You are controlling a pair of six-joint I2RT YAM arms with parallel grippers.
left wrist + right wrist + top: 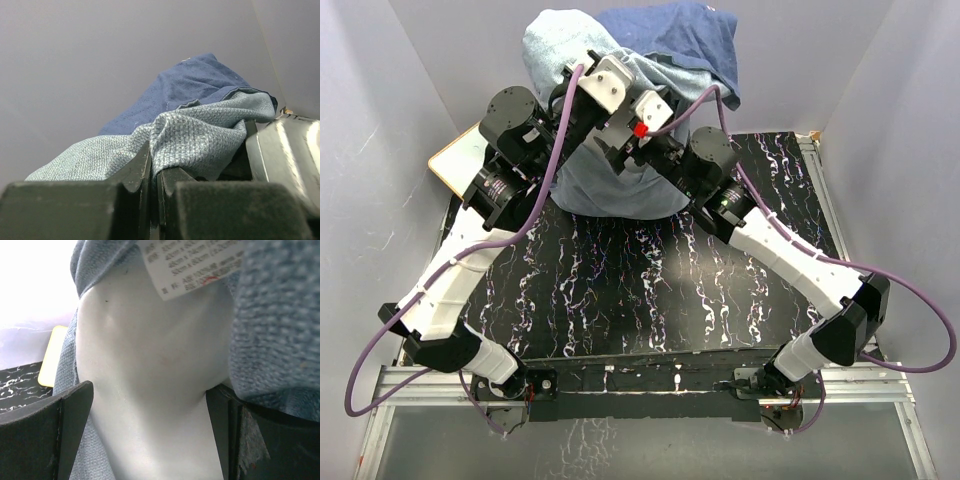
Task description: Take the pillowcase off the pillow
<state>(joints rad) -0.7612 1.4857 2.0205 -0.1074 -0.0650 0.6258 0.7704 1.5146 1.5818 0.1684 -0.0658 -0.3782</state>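
Pillowcase [200, 135] sits pinched in the left gripper [154, 169] for peeling, while the right gripper [150, 407], spread wide, straddles the pillow [150, 340], likely to seize it.

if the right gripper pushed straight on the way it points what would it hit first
Most likely the pillow: its white bulge sits between the open fingers of the right gripper, with the pillowcase around it, though depth is unclear.
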